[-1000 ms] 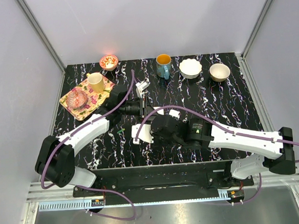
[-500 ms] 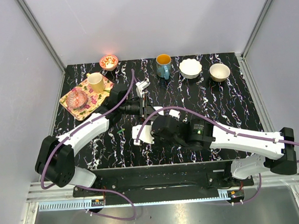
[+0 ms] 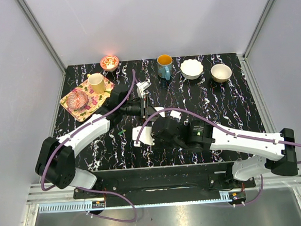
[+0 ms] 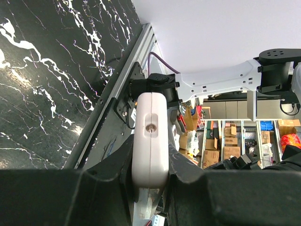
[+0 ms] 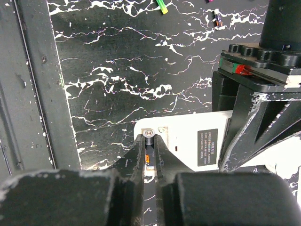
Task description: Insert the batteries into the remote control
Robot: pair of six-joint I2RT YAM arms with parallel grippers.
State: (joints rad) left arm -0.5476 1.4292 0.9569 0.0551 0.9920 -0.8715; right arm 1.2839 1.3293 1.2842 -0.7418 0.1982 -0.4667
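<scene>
Left gripper [image 4: 150, 162] clamps the remote control [image 4: 150, 127] between its jaws, likely to steady it. Right gripper [image 5: 149, 142] pinches a battery [image 5: 149, 159] in near-closed jaws at the remote's back edge, apparently seating it. Green battery [image 5: 162, 6] lies well beyond the jaws.

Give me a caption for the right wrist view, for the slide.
Right end effector holds a thin battery at the labelled side of the white remote control, which the left end effector grips.

right pincer [image 5: 149, 146] slightly farther left
</scene>
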